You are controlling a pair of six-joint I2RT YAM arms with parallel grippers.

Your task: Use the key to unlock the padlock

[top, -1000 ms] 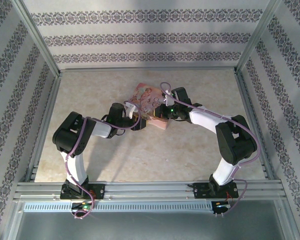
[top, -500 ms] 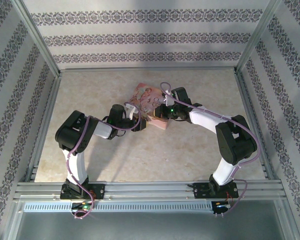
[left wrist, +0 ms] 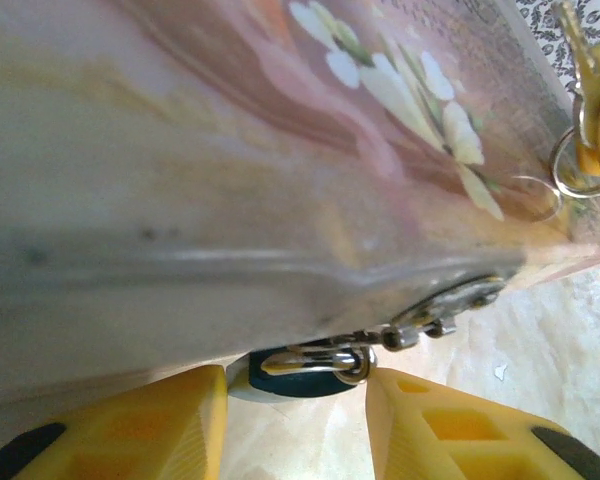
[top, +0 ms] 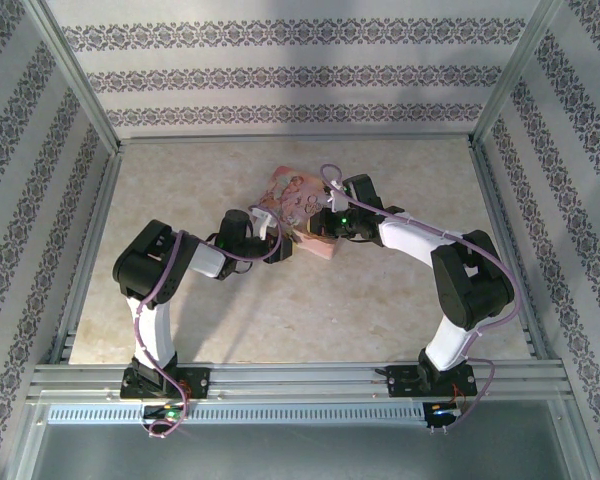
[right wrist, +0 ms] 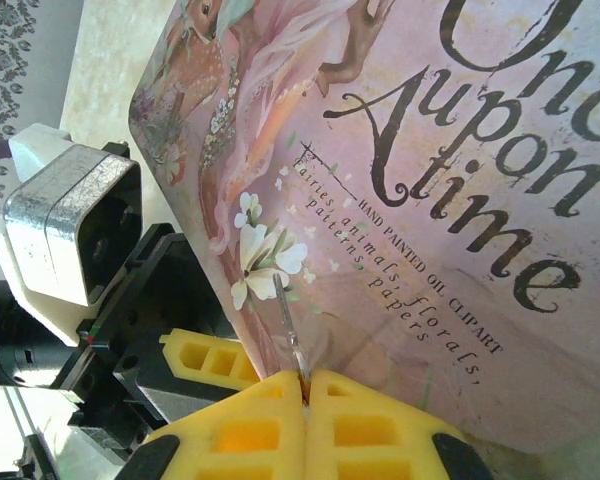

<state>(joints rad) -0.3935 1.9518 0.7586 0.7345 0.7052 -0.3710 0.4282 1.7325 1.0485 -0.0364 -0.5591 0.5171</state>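
Since a second ago the elbow of the left arm [top: 158,268] has edged rightward; the left claw [left wrist: 296,395] has the padlock [left wrist: 278,384] right between its fingers, pinched or not I cannot tell. Just beyond that claw is the pink box [left wrist: 230,150], and past it the right claw [right wrist: 305,385] clenches the key [right wrist: 288,320].

Beige marbled tabletop [top: 380,300] under the jaws, evenly lit. Wallpaper walls [top: 300,75] with grey floral stripes stand beyond the jaws and to both sides; metal frame rails [top: 300,378] run along the near edge.
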